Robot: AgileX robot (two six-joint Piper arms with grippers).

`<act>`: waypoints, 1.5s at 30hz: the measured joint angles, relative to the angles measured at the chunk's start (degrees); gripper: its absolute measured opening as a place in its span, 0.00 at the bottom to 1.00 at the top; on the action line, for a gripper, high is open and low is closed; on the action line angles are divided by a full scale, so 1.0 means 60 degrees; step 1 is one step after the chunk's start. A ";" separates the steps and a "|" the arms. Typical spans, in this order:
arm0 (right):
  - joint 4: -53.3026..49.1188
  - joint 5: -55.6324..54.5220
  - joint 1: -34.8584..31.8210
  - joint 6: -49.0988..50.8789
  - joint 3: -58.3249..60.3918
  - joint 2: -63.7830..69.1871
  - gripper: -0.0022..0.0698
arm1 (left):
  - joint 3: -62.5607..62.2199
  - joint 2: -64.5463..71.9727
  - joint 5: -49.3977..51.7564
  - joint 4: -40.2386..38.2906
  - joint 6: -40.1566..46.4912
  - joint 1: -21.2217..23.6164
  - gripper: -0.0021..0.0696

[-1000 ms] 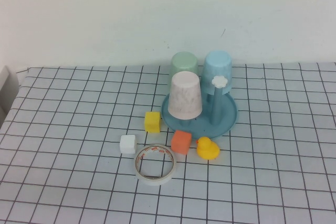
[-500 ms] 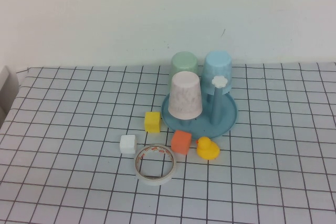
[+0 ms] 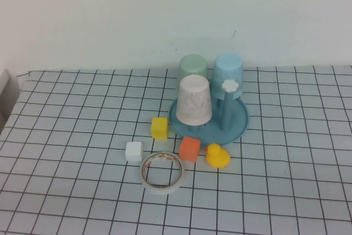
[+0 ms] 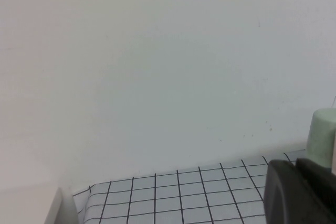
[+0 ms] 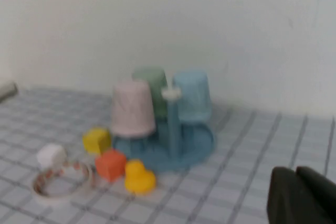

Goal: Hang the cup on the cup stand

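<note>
The checkered table (image 3: 66, 136) carries the cup stand (image 3: 239, 122). The cup (image 3: 228, 75) hangs upside down at its back right. Smaller: tape roll (image 3: 163, 172), rubber duck (image 3: 217, 156). Left gripper (image 4: 302, 192) and right gripper (image 5: 302, 195) are both closed and empty, away from the stand.

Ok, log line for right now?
cup: inverted on cup stand | left gripper: shut, parked | right gripper: shut, clear of stand

sky-blue cup (image 3: 228, 75) on teal cup stand (image 3: 238, 123), over a black-gridded white table (image 3: 82, 136).
</note>
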 joint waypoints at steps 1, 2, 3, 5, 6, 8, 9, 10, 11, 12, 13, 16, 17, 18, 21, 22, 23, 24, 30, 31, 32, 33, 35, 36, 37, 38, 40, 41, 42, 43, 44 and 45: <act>-0.1439 0.0643 -0.0292 0.1728 0.0012 -0.0148 0.03 | 0.0000 0.0000 0.0000 0.0000 0.0000 0.0000 0.03; -0.2900 0.1435 -0.0591 0.3430 0.0037 -0.0284 0.03 | 0.0000 0.0000 0.0000 0.0000 0.0000 0.0000 0.03; -0.3946 0.2141 -0.0899 0.4533 0.0041 -0.0412 0.03 | 0.0000 0.0000 0.0000 0.0000 0.0000 0.0000 0.03; -0.5009 0.3087 -0.1463 0.5558 0.0076 -0.0686 0.03 | 0.0000 0.0000 0.0000 0.0000 0.0000 0.0000 0.03; -0.5321 0.3406 -0.1770 0.5735 0.0076 -0.0864 0.03 | 0.0000 0.0000 0.0000 0.0000 0.0000 0.0000 0.03; -0.5632 0.3654 -0.2311 0.5770 0.0118 -0.1189 0.03 | 0.0000 0.0000 0.0039 0.0000 0.0000 0.0000 0.03; -0.5745 0.3709 -0.2836 0.5693 0.0174 -0.1520 0.03 | 0.0000 0.0000 0.0048 0.0000 0.0000 0.0000 0.03; -0.5768 0.3687 -0.3120 0.5595 0.0230 -0.1649 0.03 | 0.0000 0.0000 0.0063 0.0000 0.0000 0.0000 0.03; -0.5809 0.3599 -0.3441 0.5486 0.0335 -0.1713 0.03 | 0.0000 0.0000 0.0063 0.0000 0.0000 0.0000 0.03; -0.5829 0.3443 -0.3622 0.5389 0.0439 -0.1741 0.03 | 0.0000 0.0000 0.0063 0.0000 0.0000 0.0000 0.03; -0.5829 0.3206 -0.3802 0.5340 0.0598 -0.1767 0.03 | 0.0000 0.0000 0.0063 0.0000 0.0000 0.0000 0.03; -0.5684 0.2310 -0.3999 0.5245 0.1093 -0.1763 0.03 | 0.0000 0.0000 0.0063 0.0000 0.0000 0.0000 0.03; -0.5600 0.2013 -0.3999 0.5153 0.1243 -0.1763 0.03 | 0.0000 0.0000 0.0063 0.0000 0.0000 0.0000 0.03; -0.5555 0.1818 -0.3973 0.5113 0.1355 -0.1763 0.03 | 0.0000 0.0000 0.0063 0.0000 0.0000 0.0000 0.03; -0.5473 0.1527 -0.3631 0.5073 0.1556 -0.1763 0.03 | 0.0000 0.0000 0.0092 0.0000 0.0000 0.0000 0.03; -0.5435 0.1527 -0.3518 0.5073 0.1553 -0.1763 0.03 | 0.0000 0.0000 0.0092 0.0000 0.0000 0.0000 0.03; -0.5435 0.1527 -0.3436 0.5073 0.1553 -0.1763 0.03 | 0.0000 0.0000 0.0092 0.0000 0.0000 0.0000 0.03; -0.5418 0.1548 -0.3416 0.5073 0.1553 -0.1763 0.03 | 0.0000 0.0000 0.0092 0.0000 0.0000 0.0000 0.03; -0.5418 0.2250 -0.3383 0.5073 0.1536 -0.1763 0.03 | 0.0000 0.0000 0.0130 0.0000 0.0000 0.0000 0.03; -0.5418 0.2296 -0.3383 0.5073 0.1536 -0.1763 0.03 | 0.0000 0.0000 0.0130 0.0000 0.0000 0.0000 0.03; -0.5418 0.2334 -0.3383 0.5073 0.1522 -0.1763 0.03 | 0.0000 0.0000 0.0130 0.0000 0.0000 0.0000 0.03; -0.5418 0.2358 -0.3383 0.5073 0.1522 -0.1763 0.03 | 0.0000 0.0000 0.0130 0.0000 0.0000 0.0000 0.03; -0.5418 0.2378 -0.3383 0.5073 0.1522 -0.1763 0.03 | 0.0000 0.0000 0.0130 0.0000 0.0000 0.0000 0.03; -0.5418 0.2393 -0.3383 0.5073 0.1505 -0.1763 0.03 | 0.0000 0.0000 0.0130 0.0000 0.0000 0.0000 0.03; -0.5418 0.2417 -0.3402 0.5073 0.1516 -0.1763 0.03 | 0.0000 0.0000 0.0130 0.0000 0.0000 0.0000 0.03; -0.5418 0.2417 -0.3402 0.5073 0.1516 -0.1763 0.03 | 0.0000 0.0000 0.0130 0.0000 0.0000 0.0000 0.03; -0.5418 0.2421 -0.3402 0.5073 0.1516 -0.1763 0.03 | 0.0000 0.0000 0.0150 0.0000 -0.0020 0.0000 0.03; -0.5418 0.2437 -0.3402 0.5073 0.1501 -0.1763 0.03 | 0.0000 0.0000 0.0150 0.0000 -0.0020 0.0000 0.03; -0.5418 0.2437 -0.3419 0.5073 0.1501 -0.1763 0.03 | 0.0000 0.0000 0.0150 0.0000 -0.0020 0.0000 0.03; -0.5418 0.2441 -0.3416 0.5073 0.1501 -0.1763 0.03 | 0.0000 0.0000 0.0150 0.0000 -0.0020 0.0000 0.03; -0.5418 0.2459 -0.3416 0.5073 0.1501 -0.1763 0.03 | 0.0000 0.0000 0.0150 0.0000 -0.0020 0.0000 0.03; -0.5418 0.2459 -0.3416 0.5073 0.1501 -0.1763 0.03 | 0.0000 0.0000 0.0150 0.0000 -0.0020 0.0000 0.03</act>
